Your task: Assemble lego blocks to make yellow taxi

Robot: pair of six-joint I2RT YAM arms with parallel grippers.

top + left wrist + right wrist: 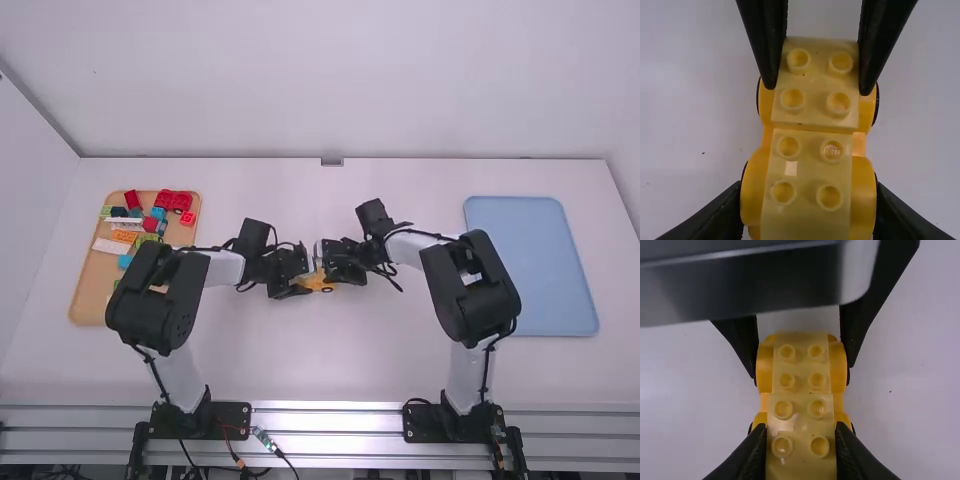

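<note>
In the high view: at the middle of the bench (330, 355), a yellow car base (320, 284) between the left claw (300, 285) and the right claw (333, 274). Off to the left, a wooden tray (88, 290) of mixed blocks (125, 237); off to the right, a blue tray (532, 265).

In the left wrist view: left claw clamped on the base, across the wheel arches (756, 190) at the left end. On top there, a left yellow block (807, 170); beside it, a right yellow block (817, 82), gripped along both sides by the right claw. Step in hand, by the look of it: seating that right block. For a good fit, hold the base square and low with the left claw, without lifting or twisting. Watch the seam between the blocks for an even line.

In the right wrist view: right claw closed firmly on the right block, studs (783, 410) facing up; left claw beyond, around the left end of the base. Best to press straight down, evenly over all corners, then let go gently and straight up. Likely trouble: a tilt from pushing one edge only, or a half-seated block lifting away with the claw.
</note>
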